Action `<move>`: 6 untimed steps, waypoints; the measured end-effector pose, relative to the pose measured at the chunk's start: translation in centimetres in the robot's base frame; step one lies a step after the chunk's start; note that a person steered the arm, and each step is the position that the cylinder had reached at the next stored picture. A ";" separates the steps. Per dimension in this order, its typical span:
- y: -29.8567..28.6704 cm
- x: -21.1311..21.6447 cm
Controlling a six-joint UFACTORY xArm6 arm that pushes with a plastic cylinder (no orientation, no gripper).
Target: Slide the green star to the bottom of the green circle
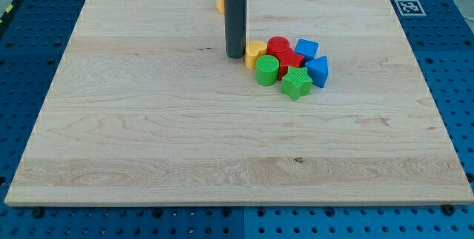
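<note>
The green star [295, 83] lies on the wooden board [148, 135], right of centre, touching the lower right side of the green circle [266, 69]. My tip [235, 55] rests on the board just left of the cluster, beside a yellow block [255, 52], up and to the left of the green circle. The rod rises to the view's top edge.
Packed with the green blocks are a red circle [278, 46], a second red block [290, 61], a blue cube [306, 49] and a blue triangle-like block [318, 71]. An orange-yellow block [220, 0] sits near the top, partly hidden behind the rod.
</note>
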State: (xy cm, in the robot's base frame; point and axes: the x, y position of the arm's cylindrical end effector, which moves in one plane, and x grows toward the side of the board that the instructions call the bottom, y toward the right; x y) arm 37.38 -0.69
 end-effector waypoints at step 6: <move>-1.9 1.1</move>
State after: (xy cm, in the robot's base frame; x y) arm 38.50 -2.56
